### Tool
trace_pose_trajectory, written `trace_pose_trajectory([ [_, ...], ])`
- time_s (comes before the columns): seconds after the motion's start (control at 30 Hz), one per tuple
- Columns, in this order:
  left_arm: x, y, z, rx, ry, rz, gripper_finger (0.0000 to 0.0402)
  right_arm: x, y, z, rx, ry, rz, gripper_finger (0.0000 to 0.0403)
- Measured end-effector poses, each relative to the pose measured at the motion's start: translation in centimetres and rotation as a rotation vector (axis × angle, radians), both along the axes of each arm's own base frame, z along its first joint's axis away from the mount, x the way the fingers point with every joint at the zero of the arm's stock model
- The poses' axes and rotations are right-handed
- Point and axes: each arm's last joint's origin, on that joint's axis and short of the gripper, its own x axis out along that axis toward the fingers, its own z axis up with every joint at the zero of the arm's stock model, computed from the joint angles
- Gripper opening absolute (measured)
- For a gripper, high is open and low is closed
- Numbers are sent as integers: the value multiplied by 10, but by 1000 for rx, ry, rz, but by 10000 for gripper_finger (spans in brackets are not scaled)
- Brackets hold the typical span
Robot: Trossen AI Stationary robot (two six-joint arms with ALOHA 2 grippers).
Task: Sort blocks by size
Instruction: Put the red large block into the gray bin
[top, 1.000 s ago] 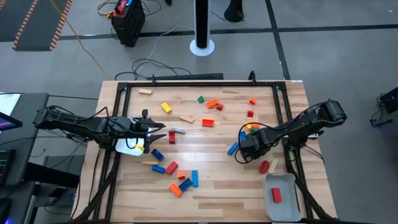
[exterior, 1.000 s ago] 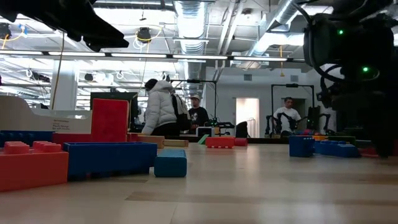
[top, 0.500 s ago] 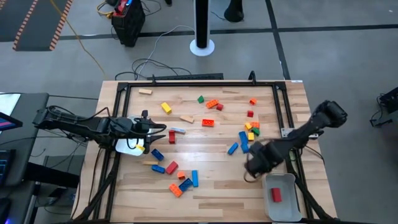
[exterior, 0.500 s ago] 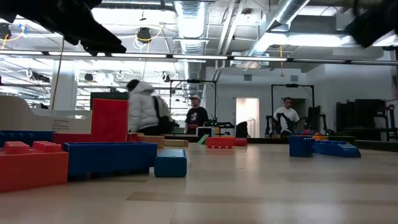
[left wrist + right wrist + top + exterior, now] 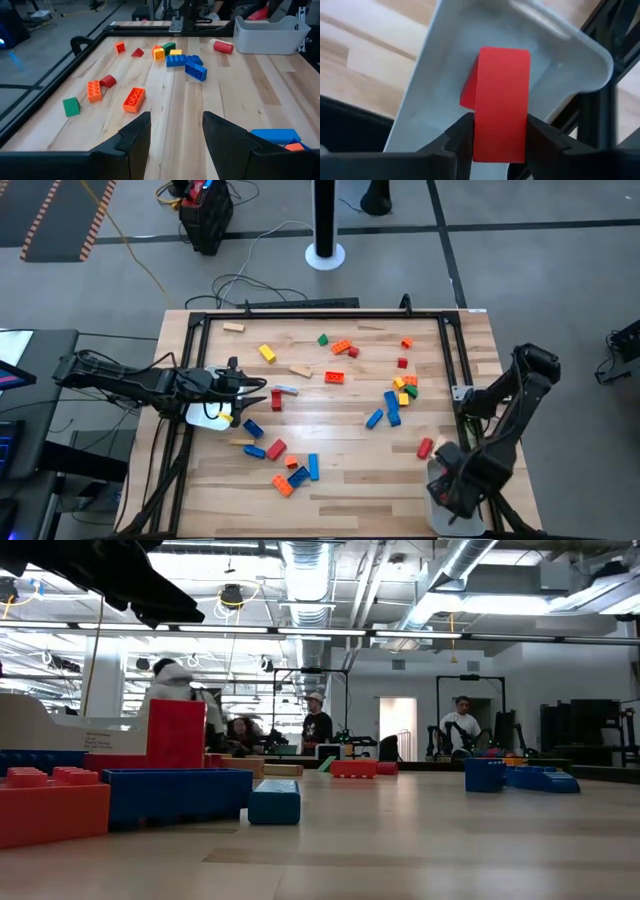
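Right gripper positioned above white tray at the table's near right corner; tray partly hidden beneath the arm in the high view. In the right wrist view, red block seen between the two dark fingers, over the tray's interior; pinched by them, though contact at the pads hard to confirm. Unclear whether the block touches the tray floor.

Left gripper parked at the table's left edge, fingers spread, nothing between them. Second white tray beneath it, mostly covered by the arm.

Remaining blocks scattered across the wooden table: orange brick, green cube, blue bricks mid-table, red piece just beside the right gripper. Low view largely blocked by near bricks; only the left gripper identifiable there.
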Motion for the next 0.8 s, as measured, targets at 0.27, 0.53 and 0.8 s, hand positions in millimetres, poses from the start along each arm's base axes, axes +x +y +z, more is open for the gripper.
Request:
trace_pose_trajectory([
  [0.27, 1, 0, 3, 24, -26, -7, 174, 5, 4, -10, -17, 39, 18, 230],
  [0.53, 1, 0, 5, 30, -41, -10, 174, 14, -18, 5, 17, 25, 5, 236],
  [0.8, 1, 0, 4, 31, -34, -10, 174, 43, -56, 5, -57, 41, 10, 235],
])
